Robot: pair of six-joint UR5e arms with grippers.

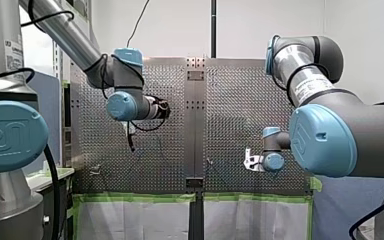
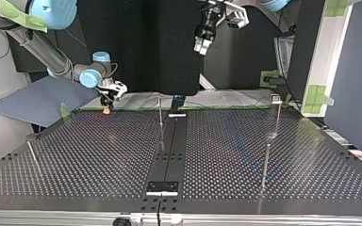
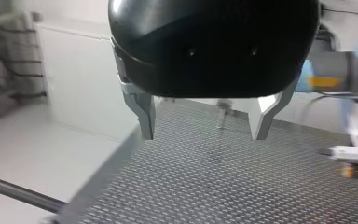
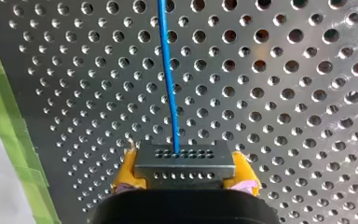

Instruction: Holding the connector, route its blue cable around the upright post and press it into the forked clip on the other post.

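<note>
In the right wrist view my right gripper [image 4: 185,173] is shut on a dark, many-holed connector [image 4: 184,156], clamped between its yellow pads [image 4: 127,169]. The blue cable [image 4: 168,74] runs from the connector straight ahead over the perforated table [image 4: 284,93]. Across the table, that gripper [image 2: 106,109] hangs low near the far edge at the top view's left. My left gripper [image 2: 201,46] hovers high above the table's middle. Its metal fingers [image 3: 145,116] stand open with nothing between them. One thin upright post [image 2: 160,113] stands near the centre, another, clip-topped [image 2: 276,99], at the right.
Two more thin posts [image 2: 265,162] [image 2: 32,155] stand nearer the top view's front. A dark centre strip [image 2: 172,146] divides the table. Green tape [image 4: 2,116] lines the edge beside my right gripper. A blue-grey sheet [image 2: 33,101] lies off the far left corner.
</note>
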